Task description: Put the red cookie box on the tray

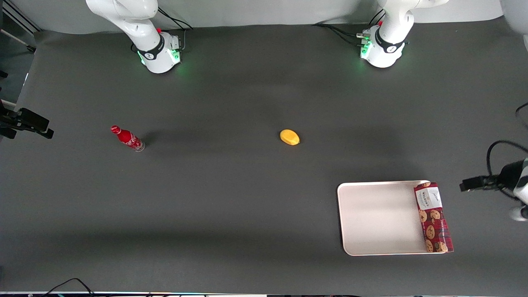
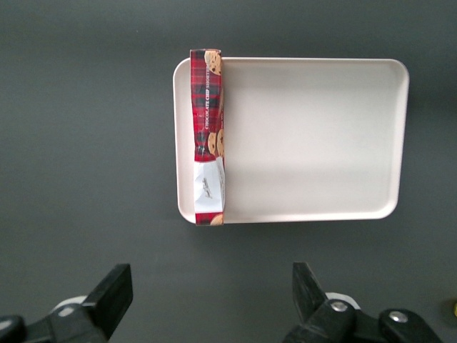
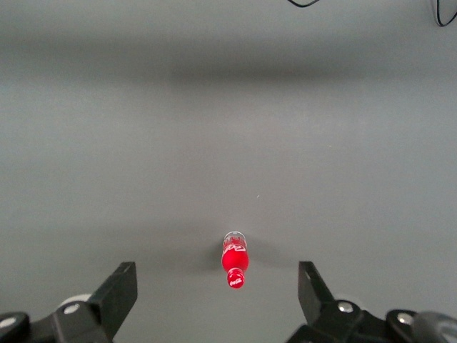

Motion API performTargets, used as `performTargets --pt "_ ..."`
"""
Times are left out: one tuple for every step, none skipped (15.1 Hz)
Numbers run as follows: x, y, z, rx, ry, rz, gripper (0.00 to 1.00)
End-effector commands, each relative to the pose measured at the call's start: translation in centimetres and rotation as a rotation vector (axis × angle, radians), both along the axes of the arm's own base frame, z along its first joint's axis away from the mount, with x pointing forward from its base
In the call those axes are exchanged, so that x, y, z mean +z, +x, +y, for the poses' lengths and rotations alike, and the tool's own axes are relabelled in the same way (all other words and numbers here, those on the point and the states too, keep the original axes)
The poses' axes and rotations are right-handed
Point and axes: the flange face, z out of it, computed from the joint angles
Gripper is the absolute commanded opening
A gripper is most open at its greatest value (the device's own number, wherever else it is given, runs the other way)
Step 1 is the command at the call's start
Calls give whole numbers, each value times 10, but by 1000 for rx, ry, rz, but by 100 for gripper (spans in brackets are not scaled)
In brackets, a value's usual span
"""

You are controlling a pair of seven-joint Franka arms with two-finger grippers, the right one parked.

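The red cookie box (image 1: 434, 218) lies along the tray (image 1: 379, 218) edge, lower right of the front view. The gripper (image 2: 211, 300) hangs above, fingers (image 2: 114, 291) spread wide, holding nothing.

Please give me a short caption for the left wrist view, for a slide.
Open end effector above the table, apart from the red cookie box lying along one edge of the tray.
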Motion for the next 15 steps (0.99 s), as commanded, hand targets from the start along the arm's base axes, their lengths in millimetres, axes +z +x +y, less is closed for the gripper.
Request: performTargets --pt "67 -71 -4 6 -3 -45 100" --pt "82 -85 -6 7 -5 -60 100" --pt "95 -100 -8 6 -10 -67 100" --pt "106 -116 -14 14 -14 -63 100" --pt "117 -129 -26 9 11 -59 100" --pt "126 -139 -36 -7 62 -56 100" --pt "131 -146 -44 -18 94 -50 100" --pt "132 -152 -45 -14 102 -41 100" --pt "132 -158 -44 -11 102 -45 100" --pt "135 -164 -45 -12 103 -58 100" --pt "139 -167 -52 -23 104 -63 100" --pt "144 -170 -61 -36 106 -73 100" --pt "147 -172 -64 -40 107 -76 100" --pt "149 -173 -65 -40 108 -75 100" --pt "150 -174 -65 -40 109 -76 100"
